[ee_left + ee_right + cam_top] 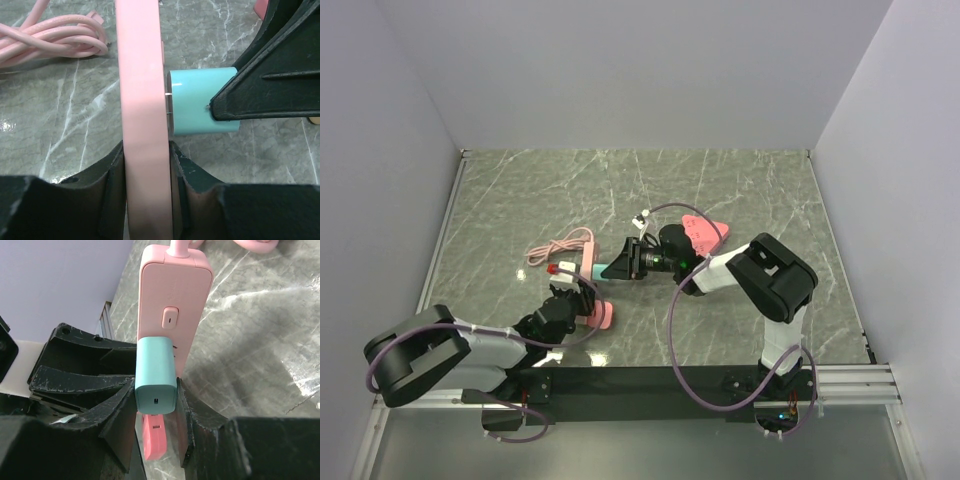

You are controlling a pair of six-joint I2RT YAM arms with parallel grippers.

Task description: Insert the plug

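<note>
A pink power strip (pixel 142 100) stands on edge, and my left gripper (pixel 146 150) is shut on its lower part. In the top view the left gripper (pixel 580 300) and the strip (pixel 603 316) are at centre-left. My right gripper (pixel 156 390) is shut on a teal plug (pixel 156 370), whose front face is a small gap away from the strip's face (pixel 175 295), just below its switch (pixel 171 318). In the left wrist view the plug (pixel 200 107) stands just off the strip with its prongs showing. In the top view the right gripper (pixel 623 265) holds the plug (pixel 611 268).
The strip's coiled pink cable (pixel 560 245) lies behind the left gripper and also shows in the left wrist view (pixel 50 37). A small pink part shows under the plug. A pink object (pixel 705 232) lies behind the right arm. Walls close in the marble table.
</note>
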